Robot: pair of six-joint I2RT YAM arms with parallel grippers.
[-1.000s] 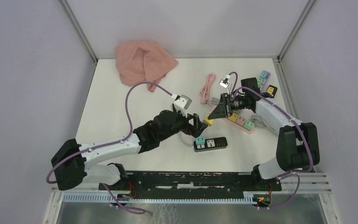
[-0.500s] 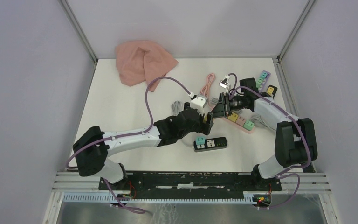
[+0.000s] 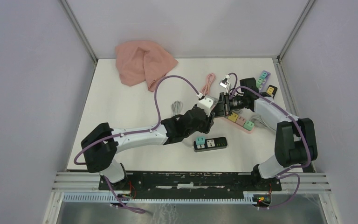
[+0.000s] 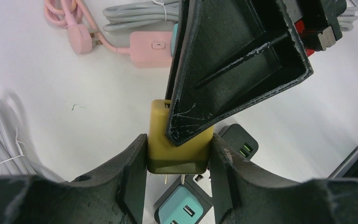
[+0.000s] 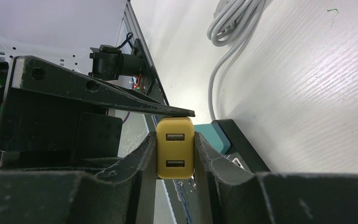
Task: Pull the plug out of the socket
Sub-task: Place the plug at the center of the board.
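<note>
The left claw [image 4: 178, 158], gaping a second ago, has reached in and closed on the yellow plug [image 4: 161, 135], which the right claw [image 5: 175, 144] also pinches tight. The plug hangs with its pins bare above the desk, slightly right of centre, just beside the pink socket strip [image 3: 240, 122]. It looks already free.

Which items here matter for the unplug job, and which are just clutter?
In the job:
- yellow plug, clamped by left end effector and right end effector
- pink power strip

Lying about:
- pink cloth
- black power strip with teal plug
- grey cable coil
- spare adapters at the far right corner
</note>
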